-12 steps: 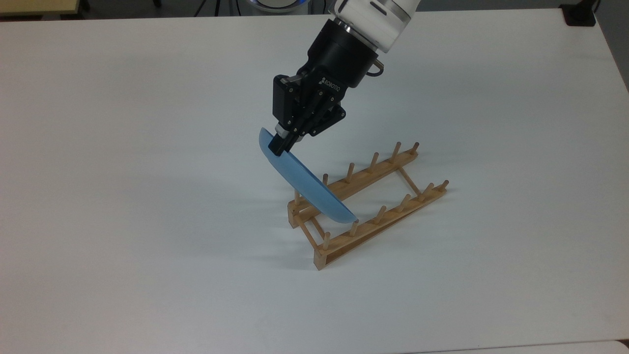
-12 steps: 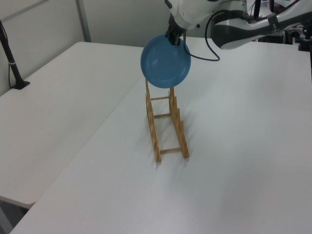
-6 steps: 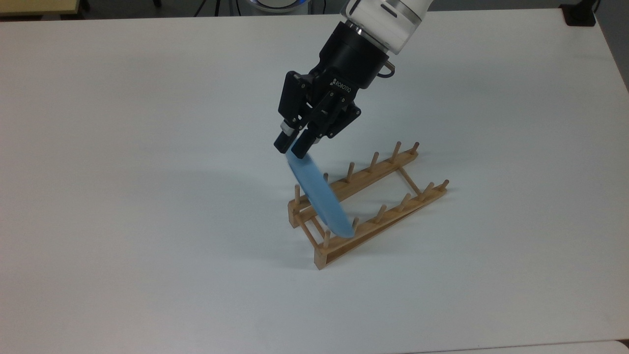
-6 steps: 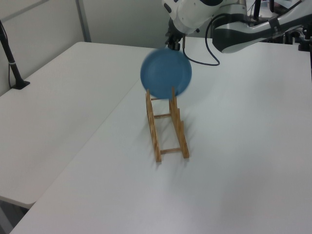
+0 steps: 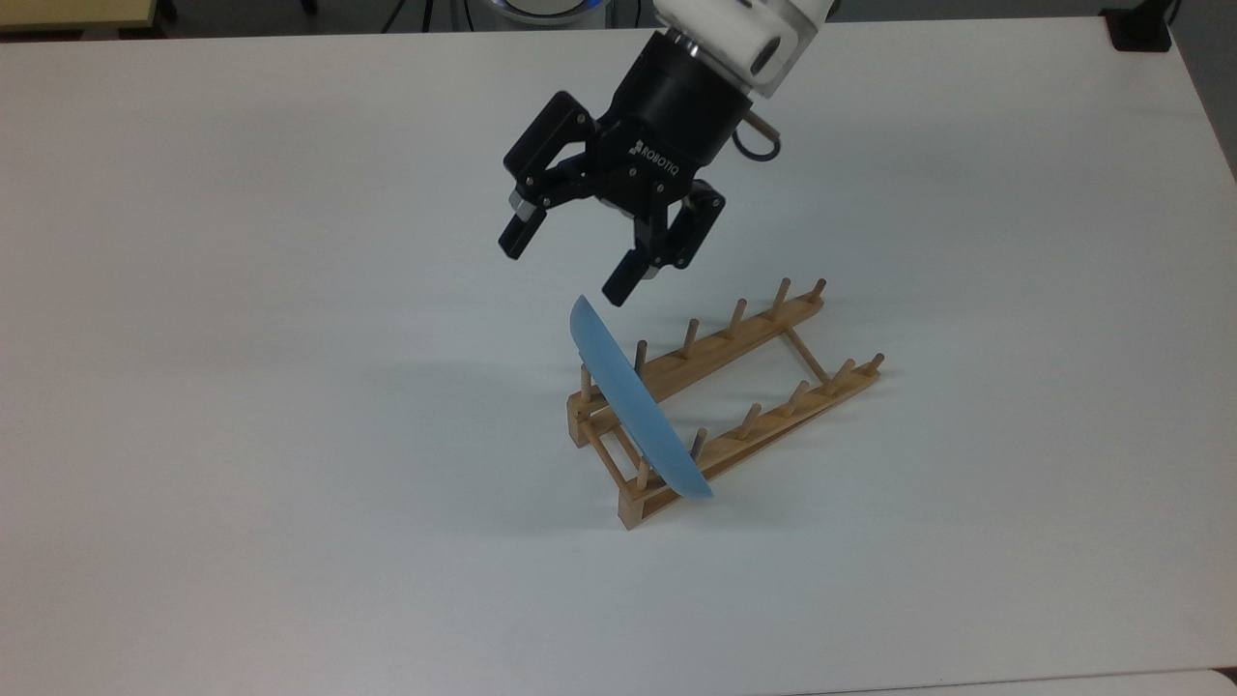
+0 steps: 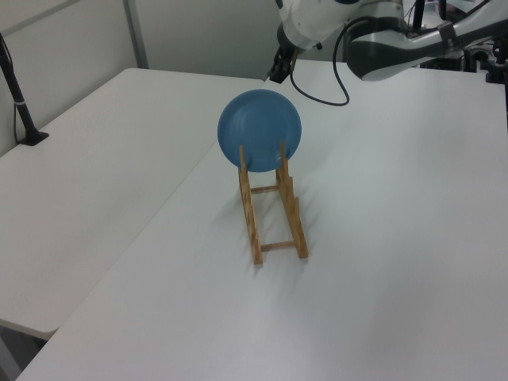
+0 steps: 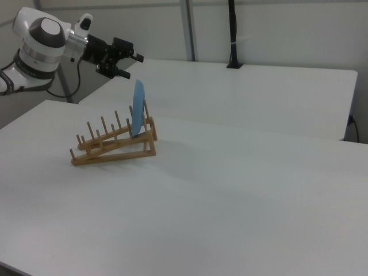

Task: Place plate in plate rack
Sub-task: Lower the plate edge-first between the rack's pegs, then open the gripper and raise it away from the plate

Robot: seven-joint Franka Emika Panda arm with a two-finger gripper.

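White table [image 5: 242, 435] carries everything; a second white table [image 7: 276, 86] stands behind it in the right view, with a dark post [image 7: 232, 34] rising from its far edge.

Arm [image 6: 397, 48] reaches in from the left view's upper right, white wrist and black Robotiq body angled down toward the rack.

Plate rack [image 5: 744, 406] sits flat on the table, one end pointing toward the top view's lower left, the other toward the upper right. Both rails are down and the pegs upright; nothing looks tipped.

Plate [image 5: 633, 401] stands on edge in the rack at the lower-left end in the top view, in the slot between the end pair of pegs and the next pair. It leans a little, top edge tilted away from the rest of the rack, resting against the pegs. In the left view the plate [image 6: 260, 131] faces the camera with two pegs in front of its lower part. In the right view it shows edge-on, near upright, at the rack's right end [image 7: 138, 109].

Gripper [image 5: 570, 261] hangs above the plate's top edge, apart from it, fingers spread wide and holding nothing. Clear gap between fingertips and rim in the top view.

Status: placement looks done, plate self-supporting in its slot. Left, by my read: back the arm off without clipping the rim. Only risk is that lean; a nudge could knock the plate out of the end slot
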